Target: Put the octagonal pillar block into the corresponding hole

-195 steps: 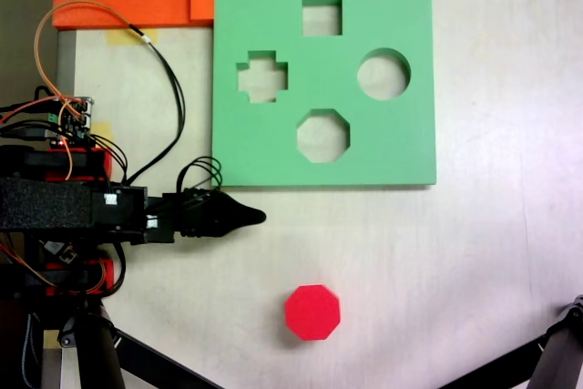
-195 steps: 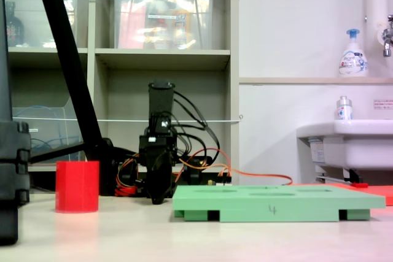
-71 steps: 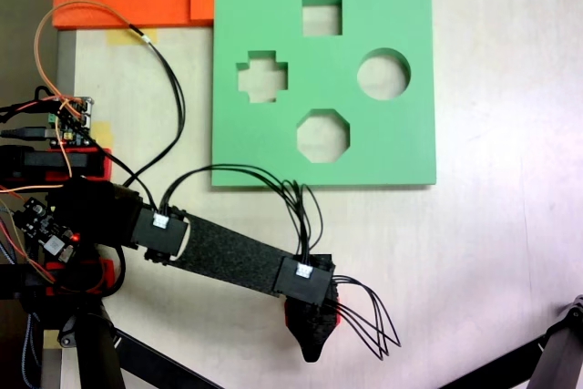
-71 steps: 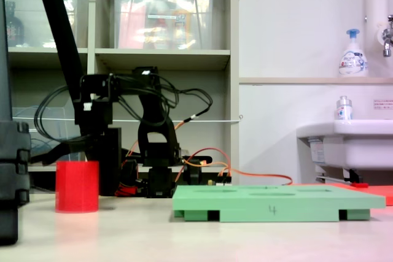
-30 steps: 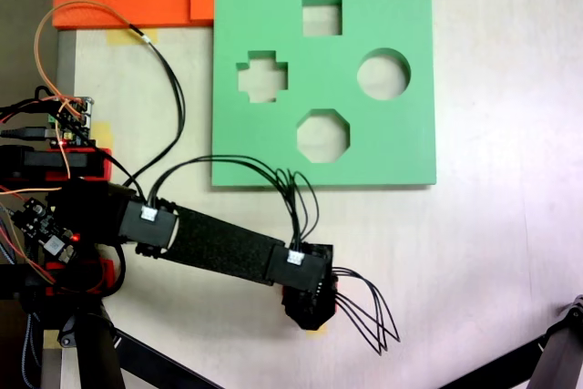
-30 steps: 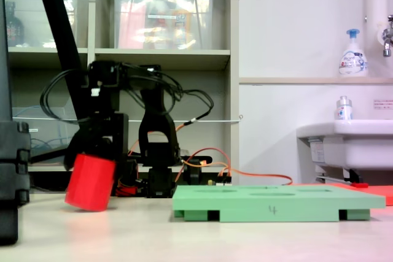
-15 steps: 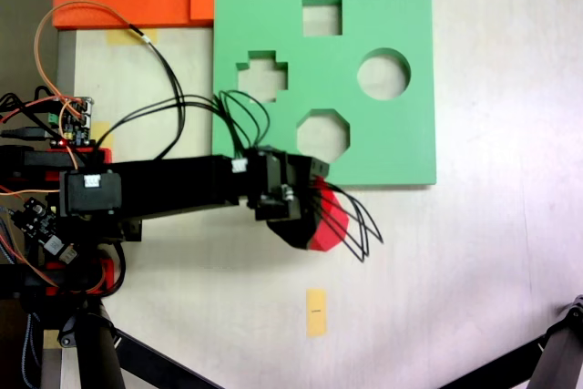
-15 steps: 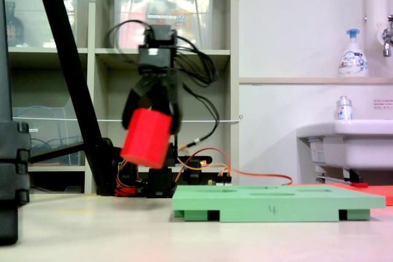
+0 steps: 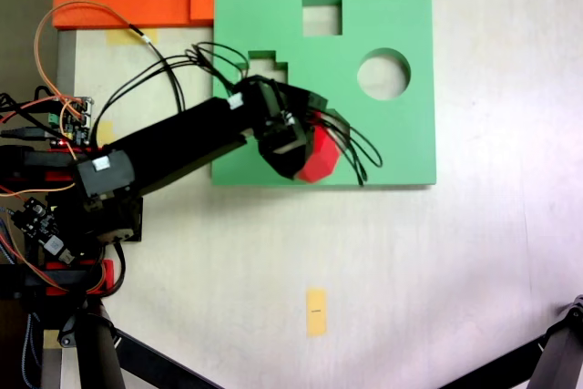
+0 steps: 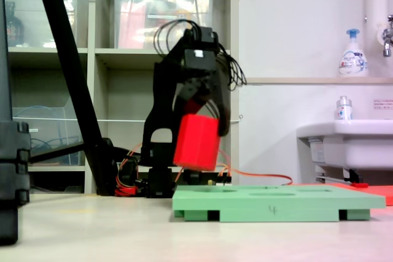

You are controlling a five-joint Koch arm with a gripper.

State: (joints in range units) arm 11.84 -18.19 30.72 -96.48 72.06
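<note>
Now the octagonal pillar block (image 10: 196, 142) hangs tilted in the air above the green foam board (image 9: 392, 143), mid-frame, clamped between the fingers (image 10: 218, 115) of the gripper (image 9: 305, 148). Pickup looks done; lowering it into the covered octagonal hole remains, with the tabletop (image 9: 437, 280) below.

Board (image 9: 383, 6): upper centre of the top-down fixed view, flat on the table (image 9: 474, 271). Square cutout (image 9: 322, 15) near its top edge; round cutout (image 9: 383, 74) at right; cross cutout (image 9: 267, 61) at left, partly under the arm (image 9: 173, 145). Block (image 9: 319, 154): over the board's lower middle; in the side fixed view, above the board's (image 10: 276, 200) left end, apart from it, tilted. Label (image 9: 315, 312): lower centre, on the table.
</note>
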